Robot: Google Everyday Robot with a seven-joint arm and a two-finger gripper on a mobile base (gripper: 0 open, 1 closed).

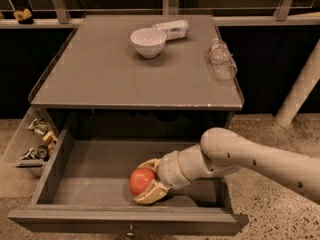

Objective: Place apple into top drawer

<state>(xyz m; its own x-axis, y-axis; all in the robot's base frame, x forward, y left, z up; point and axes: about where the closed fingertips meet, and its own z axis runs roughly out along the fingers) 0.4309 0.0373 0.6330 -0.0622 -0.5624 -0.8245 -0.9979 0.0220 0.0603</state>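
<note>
The red-orange apple [141, 180] sits between my gripper's two tan fingers, low inside the open top drawer [90, 171] of the grey cabinet. My gripper [142, 182] reaches in from the right, over the drawer's front middle, and is opening around the apple. One finger [150, 163] lies behind the apple and the other [150, 194] in front of it. The apple is at or just above the drawer floor; I cannot tell if it touches. The drawer's small round knob [130, 231] shows at the bottom edge of the front panel.
On the cabinet top [100, 79] stand a white bowl [148, 41], a white packet [172, 29] behind it and a clear plastic bottle [221, 59] lying at the right. A pale side bin [30, 141] with odds and ends hangs at the left. A white post [300, 91] stands at the right.
</note>
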